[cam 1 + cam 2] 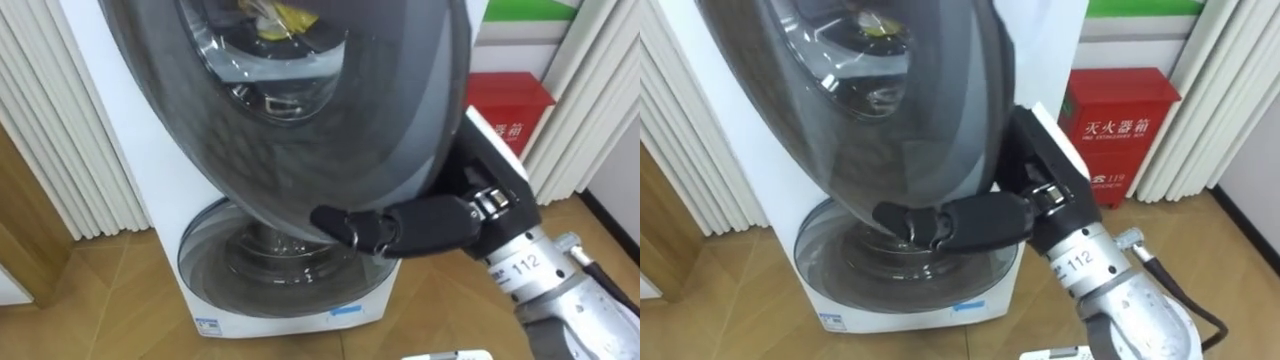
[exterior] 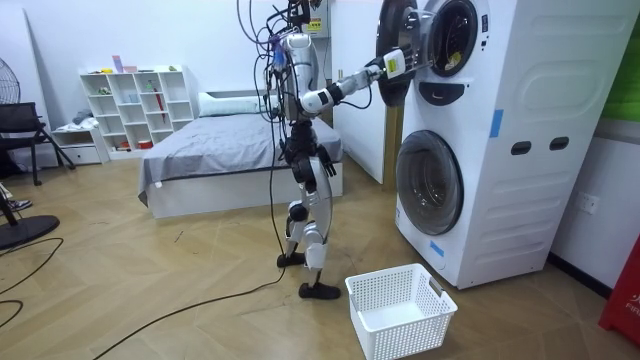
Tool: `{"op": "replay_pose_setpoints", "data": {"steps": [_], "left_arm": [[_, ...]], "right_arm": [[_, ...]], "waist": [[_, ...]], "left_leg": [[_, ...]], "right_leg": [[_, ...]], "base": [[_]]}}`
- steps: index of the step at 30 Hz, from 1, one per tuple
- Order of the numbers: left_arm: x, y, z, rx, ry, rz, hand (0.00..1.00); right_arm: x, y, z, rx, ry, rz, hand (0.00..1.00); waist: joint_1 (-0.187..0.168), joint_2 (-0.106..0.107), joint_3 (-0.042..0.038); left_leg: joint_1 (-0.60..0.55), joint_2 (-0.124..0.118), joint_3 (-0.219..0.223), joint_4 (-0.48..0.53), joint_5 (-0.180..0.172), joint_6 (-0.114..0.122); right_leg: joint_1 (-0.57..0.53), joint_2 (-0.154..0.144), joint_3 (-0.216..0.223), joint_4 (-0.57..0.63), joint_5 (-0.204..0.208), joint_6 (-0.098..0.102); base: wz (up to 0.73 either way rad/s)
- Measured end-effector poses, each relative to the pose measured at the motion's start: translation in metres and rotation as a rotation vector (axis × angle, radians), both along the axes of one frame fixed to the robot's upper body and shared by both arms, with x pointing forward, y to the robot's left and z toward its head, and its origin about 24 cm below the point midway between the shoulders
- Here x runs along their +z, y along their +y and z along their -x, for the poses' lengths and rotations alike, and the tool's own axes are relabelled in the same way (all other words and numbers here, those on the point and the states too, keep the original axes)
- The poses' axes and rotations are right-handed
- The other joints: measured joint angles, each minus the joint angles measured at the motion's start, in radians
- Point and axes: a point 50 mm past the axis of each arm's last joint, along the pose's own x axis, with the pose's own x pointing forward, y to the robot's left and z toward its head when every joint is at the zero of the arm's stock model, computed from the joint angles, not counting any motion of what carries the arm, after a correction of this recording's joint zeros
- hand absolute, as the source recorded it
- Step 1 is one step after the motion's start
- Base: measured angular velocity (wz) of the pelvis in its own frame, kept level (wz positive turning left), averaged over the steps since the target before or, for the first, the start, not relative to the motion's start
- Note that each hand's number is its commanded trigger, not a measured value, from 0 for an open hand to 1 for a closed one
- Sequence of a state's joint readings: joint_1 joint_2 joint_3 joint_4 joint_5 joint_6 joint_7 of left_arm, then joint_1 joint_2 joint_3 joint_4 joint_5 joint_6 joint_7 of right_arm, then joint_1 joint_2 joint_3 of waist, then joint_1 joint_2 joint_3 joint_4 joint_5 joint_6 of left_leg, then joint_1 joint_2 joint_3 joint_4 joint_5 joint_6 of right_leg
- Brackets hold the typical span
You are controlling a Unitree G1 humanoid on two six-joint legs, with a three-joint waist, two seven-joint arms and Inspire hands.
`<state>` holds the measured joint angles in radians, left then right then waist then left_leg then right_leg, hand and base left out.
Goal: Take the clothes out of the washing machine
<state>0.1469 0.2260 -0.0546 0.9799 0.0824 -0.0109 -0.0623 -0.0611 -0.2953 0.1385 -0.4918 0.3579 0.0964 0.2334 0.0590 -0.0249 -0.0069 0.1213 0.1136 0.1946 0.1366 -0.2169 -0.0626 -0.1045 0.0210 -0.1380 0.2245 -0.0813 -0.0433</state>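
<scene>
The upper washing machine's round dark door (image 1: 300,130) swings out towards me and covers the top of both eye views. Through its glass, a yellow garment (image 1: 285,20) shows inside the drum. My right hand (image 1: 410,228) reaches in from the lower right, with its fingers wide open, one in front of the door and one behind it. In the room view I stand in front of the stacked white machines (image 2: 500,140), my right arm stretched up to the open door (image 2: 392,45).
The lower machine's round door (image 1: 280,265) is closed, below my hand. A white laundry basket (image 2: 400,310) stands on the wooden floor by my feet. A red cabinet (image 1: 510,105) stands to the machines' right. A bed (image 2: 220,150) lies behind me.
</scene>
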Motion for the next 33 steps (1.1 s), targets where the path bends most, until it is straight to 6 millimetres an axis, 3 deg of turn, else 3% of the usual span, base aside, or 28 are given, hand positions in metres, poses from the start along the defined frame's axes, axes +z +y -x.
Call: {"op": "replay_pose_setpoints", "data": {"steps": [4,7,13,15,17,24,29,33], "left_arm": [[0.001,0.002,-0.001,-0.010,-0.008,0.003,0.00],[0.001,0.005,0.002,-0.014,0.000,-0.008,0.00],[0.000,0.013,0.012,-0.017,0.036,-0.073,0.00],[-0.001,0.014,0.018,-0.014,0.047,-0.092,0.00],[-0.002,0.016,0.030,0.001,0.072,-0.107,0.00],[-0.003,0.017,0.043,0.008,0.110,-0.123,0.00],[-0.003,0.017,0.042,-0.021,0.117,-0.136,0.00],[-0.003,0.018,0.040,-0.024,0.113,-0.137,0.00]], "right_arm": [[-0.001,0.002,0.000,-0.010,-0.018,0.054,0.00],[-0.002,0.005,0.001,-0.007,-0.019,0.053,0.00],[-0.002,0.008,0.000,-0.017,-0.022,0.044,0.00],[-0.002,0.009,0.000,-0.016,-0.021,0.035,0.00],[-0.003,0.012,0.001,-0.010,-0.016,0.025,0.00],[-0.006,0.020,0.003,0.020,-0.009,0.038,0.00],[-0.009,0.037,0.008,0.114,0.003,0.027,0.00],[-0.004,0.069,0.016,0.332,-0.037,0.038,0.00]], "waist": [[0.003,-0.019,0.0005],[0.007,-0.022,0.0009],[0.026,-0.025,0.0028],[0.031,-0.030,0.0029],[0.047,-0.034,0.0026],[0.069,-0.046,0.0011],[0.129,-0.055,-0.0019],[0.186,-0.061,-0.0062]], "left_leg": [[-0.007,0.001,-0.001,0.004,0.000,-0.001],[-0.012,0.003,-0.013,0.008,0.000,-0.001],[-0.030,0.002,-0.105,0.007,0.002,-0.007],[-0.035,0.004,-0.115,0.008,0.005,-0.012],[-0.036,0.012,-0.116,0.014,0.008,-0.017],[-0.055,0.030,-0.144,0.034,0.021,-0.038],[-0.071,0.030,-0.156,0.055,0.026,-0.042],[-0.092,0.028,-0.183,0.062,0.027,-0.040]], "right_leg": [[-0.003,0.000,-0.005,-0.003,0.005,-0.003],[-0.003,0.000,-0.012,-0.004,0.009,-0.007],[-0.005,0.005,-0.035,-0.003,0.007,-0.017],[-0.008,0.008,-0.040,-0.003,0.003,-0.017],[-0.008,0.014,-0.039,-0.002,0.002,-0.024],[-0.008,0.015,-0.077,0.001,-0.011,-0.051],[-0.007,0.017,-0.097,0.001,-0.007,-0.066],[-0.009,0.017,-0.102,-0.003,-0.006,-0.066]], "base": [[-0.01],[0.03],[0.08],[0.06],[-0.05],[0.14],[0.04],[0.25]]}}
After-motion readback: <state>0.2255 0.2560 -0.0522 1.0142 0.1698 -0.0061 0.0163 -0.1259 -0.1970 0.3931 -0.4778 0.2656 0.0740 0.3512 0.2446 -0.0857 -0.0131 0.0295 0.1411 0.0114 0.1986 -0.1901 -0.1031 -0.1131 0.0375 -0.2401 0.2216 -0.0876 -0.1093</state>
